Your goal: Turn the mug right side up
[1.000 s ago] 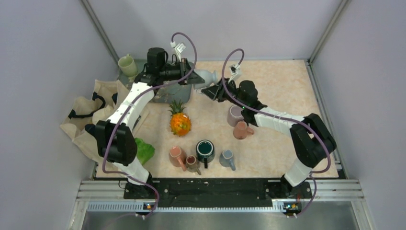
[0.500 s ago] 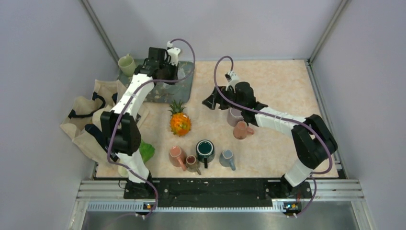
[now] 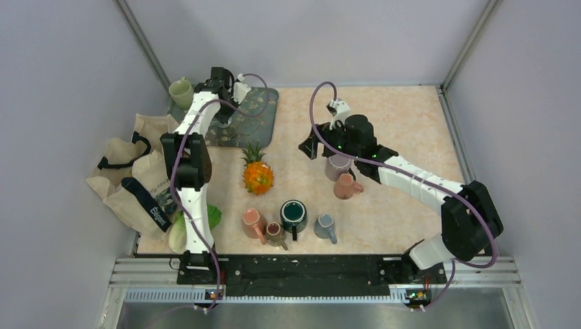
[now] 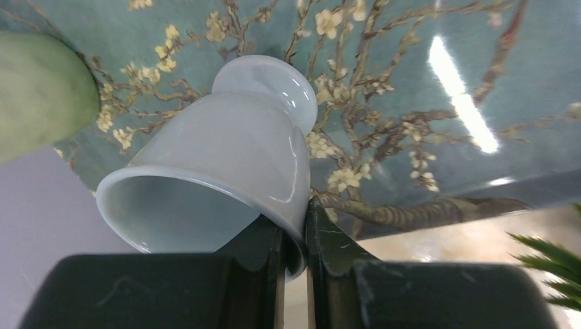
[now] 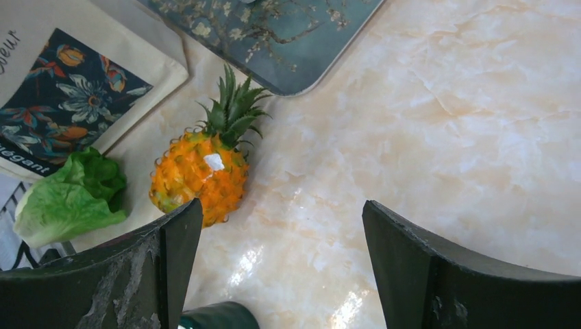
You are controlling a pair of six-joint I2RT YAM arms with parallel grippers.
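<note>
A pale blue-white mug (image 4: 226, 157) hangs tilted over the floral tray (image 4: 411, 68), its foot towards the tray and its open mouth towards the left wrist camera. My left gripper (image 4: 294, 240) is shut on its rim, one finger inside the mug and one outside. Seen from above, that gripper (image 3: 226, 103) is at the back left over the tray (image 3: 264, 110), and the arm hides most of the mug. My right gripper (image 5: 279, 212) is open above bare marble with nothing between its fingers, near the table's middle (image 3: 312, 146).
A green mug (image 3: 181, 92) stands at the tray's far left corner. A pineapple (image 3: 257, 175) lies near the middle, with a mauve mug (image 3: 336, 164) and a pink mug (image 3: 346, 186) under the right arm. Several mugs (image 3: 293, 216) sit near the front. A tote bag (image 3: 130, 171) and lettuce (image 3: 205, 216) lie at the left.
My right gripper has opened, come off the mug and drawn back towards the near right. The left arm has swung the mug left, over the tray.
</note>
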